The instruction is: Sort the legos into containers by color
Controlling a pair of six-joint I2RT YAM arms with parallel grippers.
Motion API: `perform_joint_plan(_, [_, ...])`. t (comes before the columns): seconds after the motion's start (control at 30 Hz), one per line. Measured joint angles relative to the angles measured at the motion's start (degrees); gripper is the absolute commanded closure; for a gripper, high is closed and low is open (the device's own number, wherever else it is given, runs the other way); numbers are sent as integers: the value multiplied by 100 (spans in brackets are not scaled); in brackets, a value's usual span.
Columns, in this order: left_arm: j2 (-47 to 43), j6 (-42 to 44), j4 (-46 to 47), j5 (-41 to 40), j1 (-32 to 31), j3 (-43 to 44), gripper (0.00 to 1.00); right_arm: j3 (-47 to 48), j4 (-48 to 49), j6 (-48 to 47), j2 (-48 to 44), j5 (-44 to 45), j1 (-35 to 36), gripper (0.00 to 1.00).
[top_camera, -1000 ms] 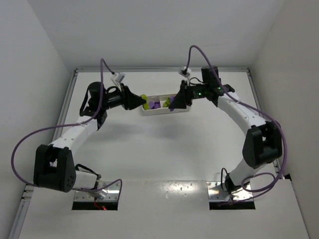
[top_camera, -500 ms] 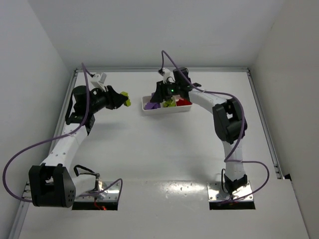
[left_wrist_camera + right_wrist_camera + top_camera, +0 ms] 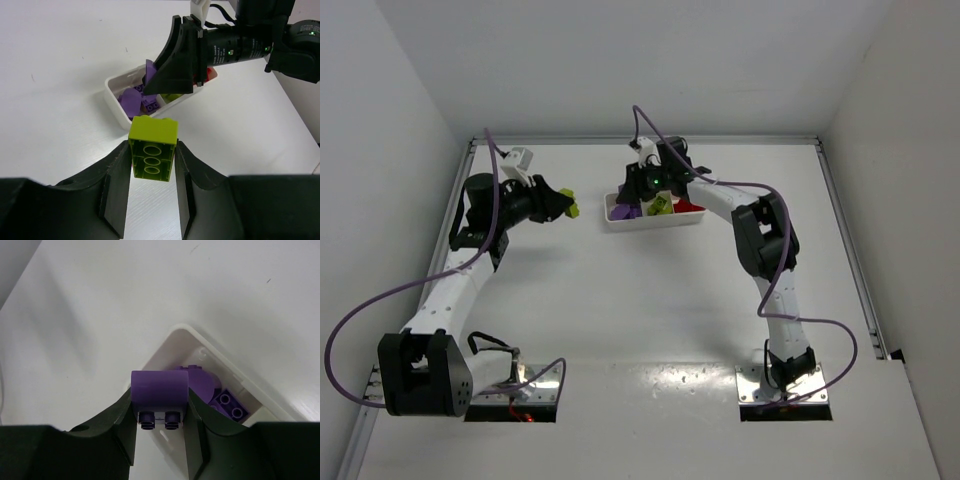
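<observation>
White tray (image 3: 653, 224) lies far back on the table (image 3: 650, 300). The left gripper (image 3: 567, 208) is well to its left and the right gripper (image 3: 638, 198) is over its left end. From the left wrist, the fingers grasp a yellow-green brick (image 3: 152, 150) above bare table near the tray. From the right wrist, the fingers grasp a purple brick (image 3: 159, 387) over the end compartment, where other purple bricks (image 3: 227, 402) lie.

Overhead far; both wrists near, probably sharing tray (image 3: 115, 102).
</observation>
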Motion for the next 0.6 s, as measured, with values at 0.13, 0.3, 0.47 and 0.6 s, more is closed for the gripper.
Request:
perform_joint_plan(0.13, [4, -2, 24, 44, 0, 0, 100, -37, -31, -81, 2, 76, 0, 45])
perform_joint_plan(0.3, [61, -35, 216, 96, 0, -81, 100, -122, -22, -136, 2, 101, 0, 32])
perform_joint_plan(0.47, [192, -52, 433, 103, -127, -122, 100, -175, 11, -83, -87, 101, -39, 32])
perform_joint_plan(0.6, [522, -72, 719, 103, -507, -118, 100, -605, -9, 13, -807, 245, -186, 29])
